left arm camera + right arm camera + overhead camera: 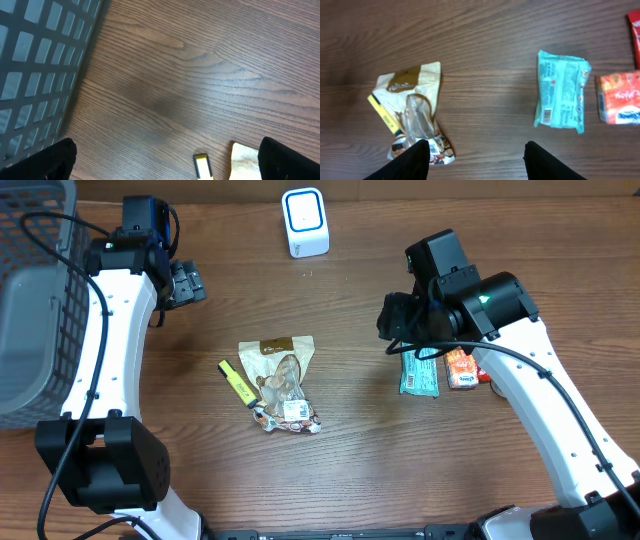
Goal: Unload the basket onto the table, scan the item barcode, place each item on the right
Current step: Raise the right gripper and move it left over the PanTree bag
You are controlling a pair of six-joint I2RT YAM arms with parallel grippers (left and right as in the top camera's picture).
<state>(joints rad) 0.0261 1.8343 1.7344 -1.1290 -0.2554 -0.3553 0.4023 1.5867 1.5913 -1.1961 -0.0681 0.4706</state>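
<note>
Black fingertips (412,160) of the right gripper (476,159) fill the bottom of its wrist view, set well apart with nothing between them but the bare wood of the table (485,45). On one side of that gap lies a teal packet (561,92), flat, with a barcode showing near one corner. Just beside it is an orange packet (620,97), with a red item (635,35) at the frame's edge. On the other side is a small heap: a beige bag (412,82) with a clear window in it, and a yellow stick (382,115) alongside. From overhead, the right gripper hovers just off the teal packet's far end, and open wood runs between that packet and the heap. A white scanner (305,222) stands by the far table edge, well apart from both arms. The left gripper (167,161) is spread wide and empty, near the wall of a dark basket (40,60) at the table's left edge
</note>
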